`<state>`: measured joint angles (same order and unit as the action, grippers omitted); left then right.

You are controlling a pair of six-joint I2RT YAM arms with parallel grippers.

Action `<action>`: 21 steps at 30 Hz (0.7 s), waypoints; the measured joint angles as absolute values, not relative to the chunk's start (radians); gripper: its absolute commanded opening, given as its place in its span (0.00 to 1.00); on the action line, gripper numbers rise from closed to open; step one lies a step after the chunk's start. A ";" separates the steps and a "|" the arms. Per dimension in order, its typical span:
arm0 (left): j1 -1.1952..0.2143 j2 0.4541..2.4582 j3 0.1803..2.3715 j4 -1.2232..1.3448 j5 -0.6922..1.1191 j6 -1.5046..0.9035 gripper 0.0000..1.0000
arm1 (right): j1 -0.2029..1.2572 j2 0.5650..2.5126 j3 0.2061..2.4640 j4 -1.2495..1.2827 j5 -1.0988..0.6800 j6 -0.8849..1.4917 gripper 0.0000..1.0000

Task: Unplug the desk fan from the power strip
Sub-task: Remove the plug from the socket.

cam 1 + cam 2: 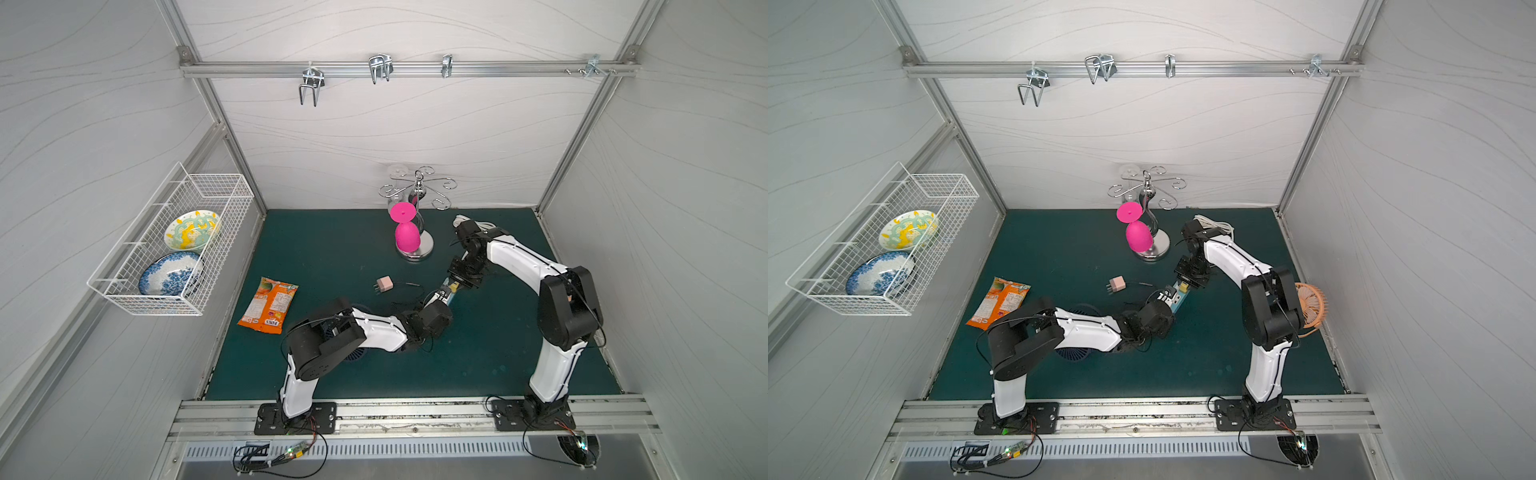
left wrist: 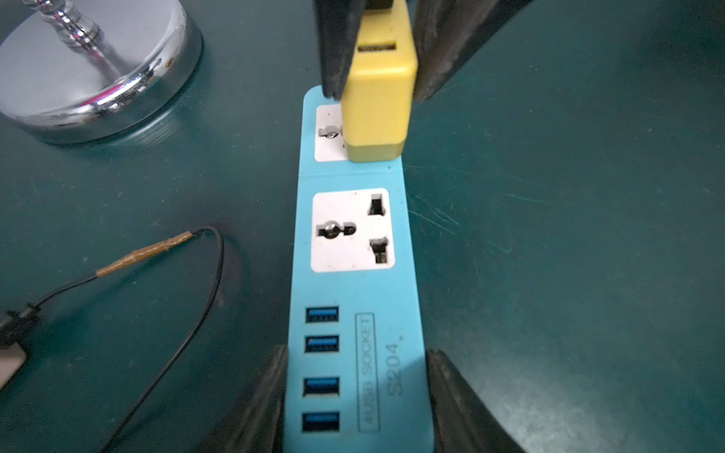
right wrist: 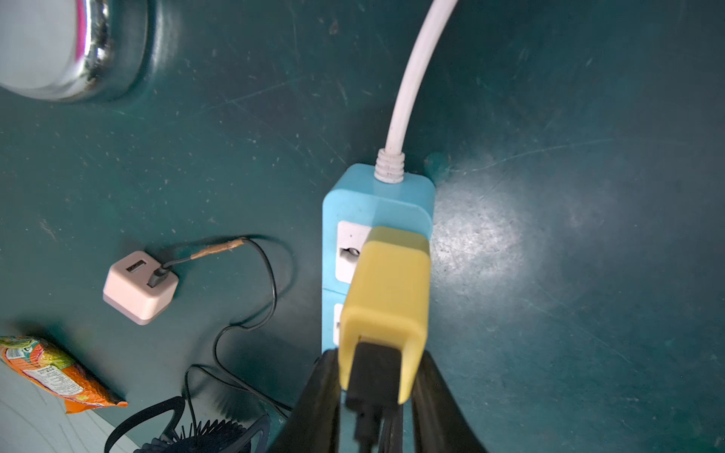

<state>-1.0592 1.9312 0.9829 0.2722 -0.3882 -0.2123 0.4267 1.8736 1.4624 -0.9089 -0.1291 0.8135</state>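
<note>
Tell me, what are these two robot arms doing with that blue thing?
The left hand clamps the port end of the light-blue power strip, holding it on the green mat. The right hand grips the yellow plug adapter seated in the socket nearest the white cord. It is not yet pulled out.

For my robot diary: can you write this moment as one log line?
left end effector: shut on light-blue plastic power strip | right end effector: shut on boxy yellow plug | step: plug not yet out

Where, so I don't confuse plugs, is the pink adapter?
In a top view the pink adapter lies unplugged between the snack bag and power strip.
</note>
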 measured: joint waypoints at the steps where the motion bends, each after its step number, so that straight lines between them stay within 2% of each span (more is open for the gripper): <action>1: -1.059 1.931 0.983 0.272 -0.388 -0.212 0.00 | 0.424 1.880 1.472 -0.918 -0.131 0.813 0.04; 13: -1.059 1.930 0.979 0.279 -0.385 -0.212 0.00 | 0.416 1.927 1.540 -0.989 -0.141 0.790 0.00; 21: -1.058 1.930 0.979 0.278 -0.386 -0.212 0.00 | 0.493 1.914 1.538 -0.984 -0.017 0.769 0.00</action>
